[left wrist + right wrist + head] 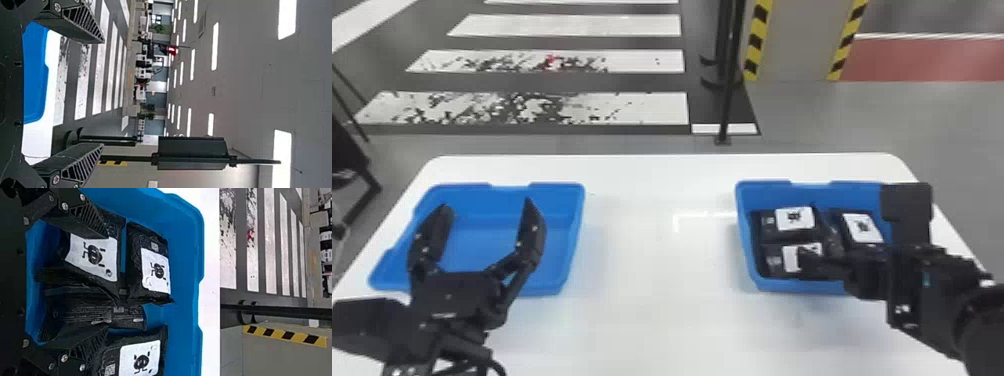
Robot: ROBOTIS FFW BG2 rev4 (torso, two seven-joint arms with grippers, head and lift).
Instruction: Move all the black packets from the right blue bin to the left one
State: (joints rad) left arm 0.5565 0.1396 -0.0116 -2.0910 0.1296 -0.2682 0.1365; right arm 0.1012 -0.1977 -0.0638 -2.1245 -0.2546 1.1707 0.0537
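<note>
In the head view, my right gripper [814, 232] is low over the right blue bin [763, 186], among black packets with white labels, such as one packet [794, 218] at the bin's left and another [863, 228] farther right. The right wrist view has my right gripper [105, 281] open, its fingers on either side of a labelled packet [94, 257] and a packet with small print [98, 314]; whether they touch I cannot tell. My left gripper [488, 206] stands open above the left blue bin [573, 225], and in the left wrist view the left gripper [103, 93] has nothing between its fingers.
Both bins stand on a white table [657, 250], with a wide stretch of tabletop between them. Beyond the far table edge are a dark upright pole [727, 95] and a pillar with yellow-black stripes [794, 40].
</note>
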